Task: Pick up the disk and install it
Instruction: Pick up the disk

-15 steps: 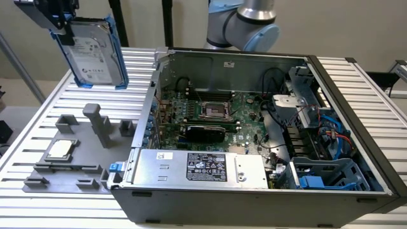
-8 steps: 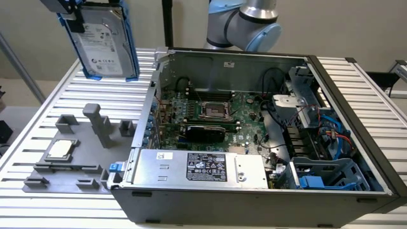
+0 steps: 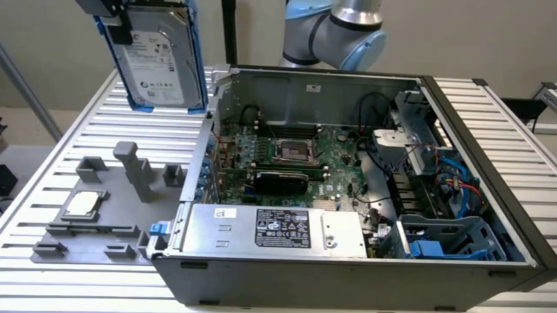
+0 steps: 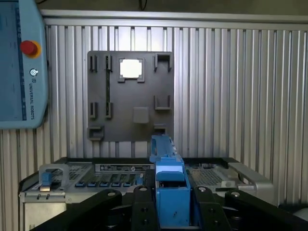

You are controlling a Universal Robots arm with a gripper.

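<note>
- Clamped on the disk (image 4: 166, 154) by the pincer (image 4: 171, 209), with black fingers (image 4: 143, 207) tight against both sides of the blue carrier.
- Held upright in the air, white label facing out, at the exterior view's upper left: disk (image 3: 156, 55) under the pincer (image 3: 120, 23), above the slatted table (image 3: 104, 130).
- Seen in that view next to the far corner of the open computer case (image 3: 348, 280), outside its wall.
- Lower down on the table: grey fixture plate (image 3: 87, 242) with a square silver chip (image 3: 82, 203) seated in it.
- Inside the case: motherboard (image 3: 296, 147), grey power-supply box (image 3: 278, 228) with black label, blue drive cage (image 3: 452, 238).
- Behind the case: robot arm (image 3: 335, 29).
</note>
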